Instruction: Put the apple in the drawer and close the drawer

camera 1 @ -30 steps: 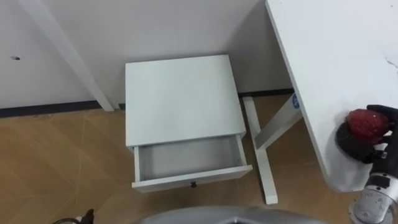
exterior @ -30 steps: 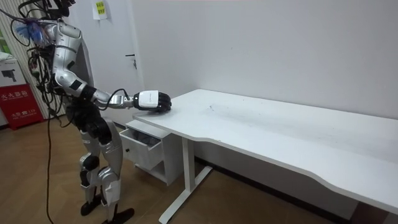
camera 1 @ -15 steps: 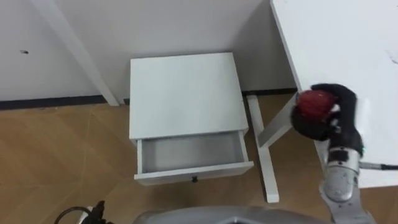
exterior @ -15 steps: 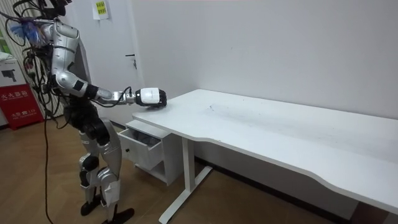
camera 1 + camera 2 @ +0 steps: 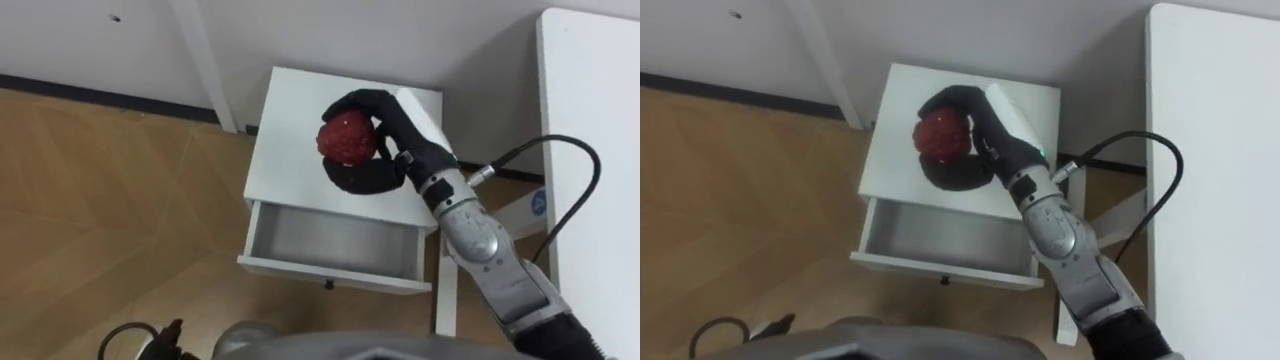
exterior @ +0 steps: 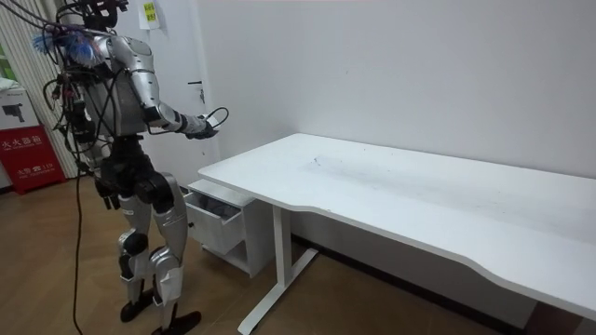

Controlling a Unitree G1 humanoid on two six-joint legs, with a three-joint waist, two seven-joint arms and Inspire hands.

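Nearest the robot, beyond a stretch of wooden floor (image 5: pixel 120 220), the drawer (image 5: pixel 330 238) stands pulled out of the small white cabinet (image 5: pixel 285 150); its front panel (image 5: pixel 290 268) with a dark knob (image 5: pixel 328 285) faces the near side, and its inside is bare. Just beyond and above it, over the cabinet's top, the right hand (image 5: pixel 400 135) holds the apple (image 5: pixel 346 138); the fingers (image 5: pixel 365 100) are wrapped round the fruit, which is clear of every surface. The desk (image 5: pixel 590 120) runs along the right; the white wall (image 5: pixel 430 40) lies farthest. In the room view the robot stands upright at the desk's left end; a dark shape by its hip may be the left hand (image 6: pixel 104 191), too small to read.

The step in hand looks like carrying the apple to the drawer. The fruit hangs over the cabinet's top, not the opening; the next move calls for drawing the hand nearer and lower until the apple sits between the drawer's walls, then loosening the fingers. Pushing the front panel shut comes after.

The cabinet's near lip overhangs the drawer's back, and the walls look low. The forearm crosses the drawer's right corner, with the desk's edge and the desk's leg (image 5: pixel 441 305) just beside; open room lies to the left, over the floor.
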